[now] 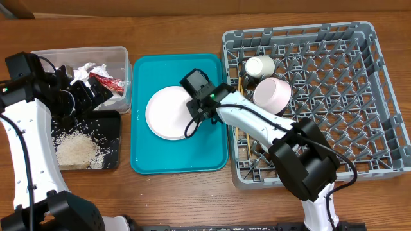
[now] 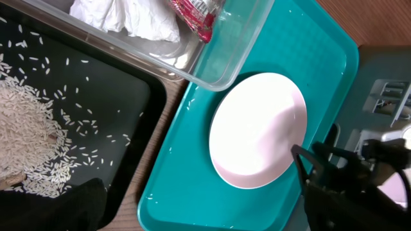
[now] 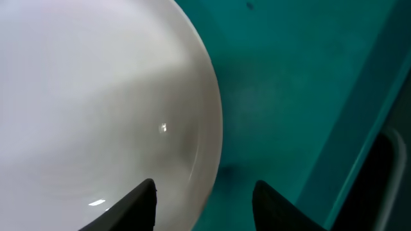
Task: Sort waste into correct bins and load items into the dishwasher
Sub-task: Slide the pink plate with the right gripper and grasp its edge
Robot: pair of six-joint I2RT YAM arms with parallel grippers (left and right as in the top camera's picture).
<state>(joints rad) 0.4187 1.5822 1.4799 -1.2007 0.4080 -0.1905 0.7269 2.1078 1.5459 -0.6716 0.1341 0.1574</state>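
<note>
1. Surface (image 1: 192,25): wooden, and it carries every item below.
2. Dish rack (image 1: 295,31): grey, on the right side. The right arm reaches across its left part from the near edge toward the teal tray.
3. Teal tray (image 1: 144,154): centre, between the rack and the 2 bins.
4. Black tray (image 1: 109,125): near left, holding a pile of rice (image 1: 77,151) with loose grains scattered around it.
5. Clear tub (image 1: 77,52): far left, touching the black tray's far edge.
6. Plate (image 1: 166,114): pale and round, lying flat on the teal tray.
7. Right pincer (image 3: 204,192): tilted down at the plate's right edge. Its 2 fingers stand apart and straddle the rim, 1 over the plate and 1 over the bare tray. Nothing is gripped.
8. Left pincer (image 1: 87,96): the left arm is bent inward from the left edge, and the pincer hangs over the line where tub meets black tray. It is fully spread and empty.
9. Pink bowl (image 1: 273,94): in the rack's far-left part, among the pegs.
10. White cup (image 1: 260,65): just beyond the bowl, tipped on its side.
11. Chopsticks (image 1: 246,139): along the rack's left wall, partly hidden by the arm.
12. Napkins (image 2: 128,16): crumpled, inside the tub.
13. Sauce packet (image 2: 196,13): red, beside the napkins in the tub.
</note>
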